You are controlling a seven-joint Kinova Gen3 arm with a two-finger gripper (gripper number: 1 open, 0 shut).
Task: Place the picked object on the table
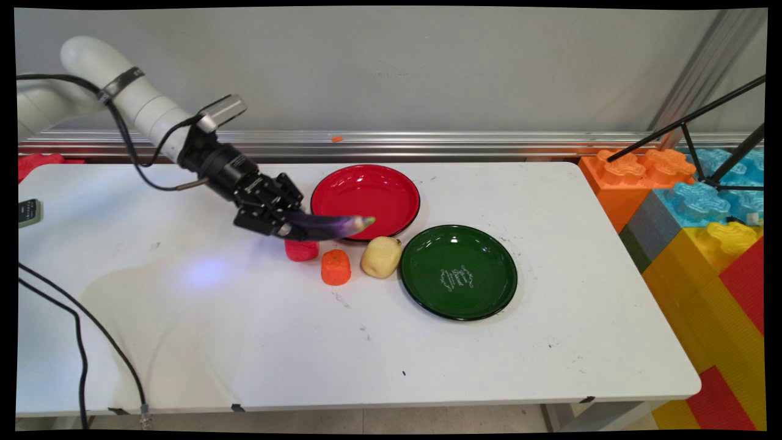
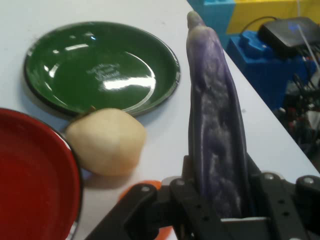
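My gripper [image 1: 292, 227] is shut on a long purple eggplant [image 1: 333, 225] and holds it lifted above the table, its tip pointing right over the near rim of the red plate [image 1: 365, 198]. In the hand view the eggplant [image 2: 216, 125] rises straight up from between the black fingers. Just below the gripper a red piece [image 1: 301, 250] lies on the table, with an orange piece [image 1: 336, 267] and a pale yellow potato-like piece [image 1: 380, 256] beside it. The green plate [image 1: 459, 271] sits to the right of them. The hand view shows the yellow piece [image 2: 106, 141] between the red plate [image 2: 35, 185] and the green plate [image 2: 100, 67].
Big toy building blocks [image 1: 702, 208] in orange, blue, yellow and red stand off the table's right end, with a black tripod [image 1: 721, 140] above them. Black cables [image 1: 79, 330] hang over the table's left side. A small dark device [image 1: 29, 212] lies at the left edge.
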